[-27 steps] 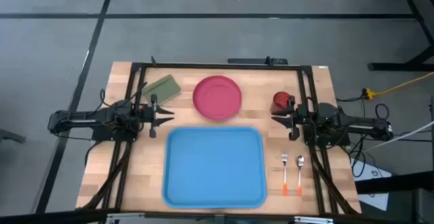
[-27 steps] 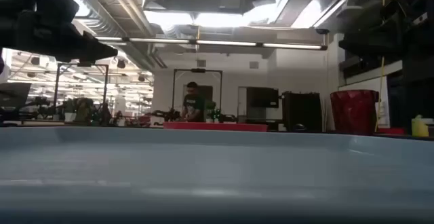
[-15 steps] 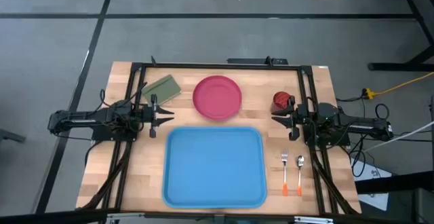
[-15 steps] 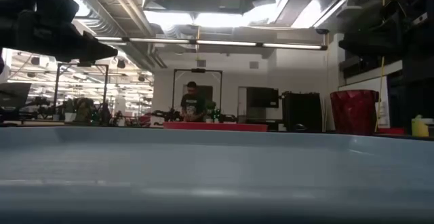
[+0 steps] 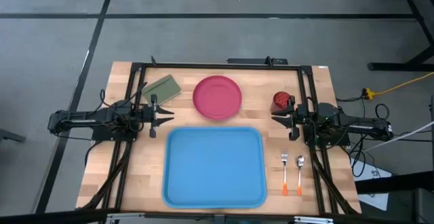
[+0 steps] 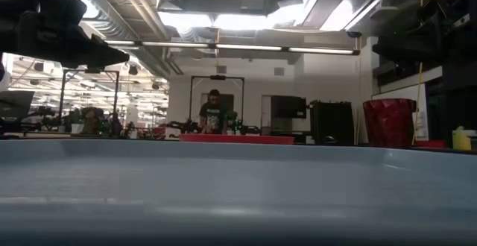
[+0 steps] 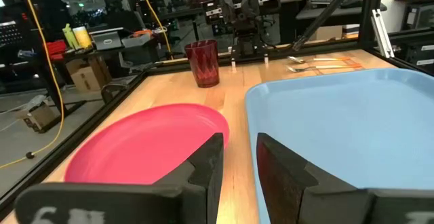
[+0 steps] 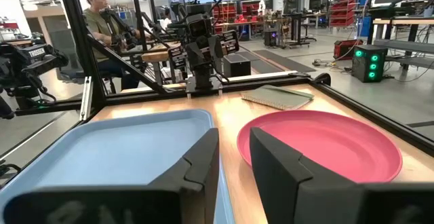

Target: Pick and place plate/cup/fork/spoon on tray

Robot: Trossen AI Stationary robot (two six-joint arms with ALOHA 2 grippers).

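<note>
The pink-red plate lies flat on the table at the far middle, and shows in the left wrist view and right wrist view. The light-blue tray lies near the front edge. The dark red cup stands upright by my right gripper. The fork and spoon lie right of the tray. My left gripper hovers left of the tray's far left corner. Both grippers are open a little and empty.
An olive-green pad lies at the far left. A black frame runs round the table's edges. A person sits beyond the table's left side; another stands far off in the low view.
</note>
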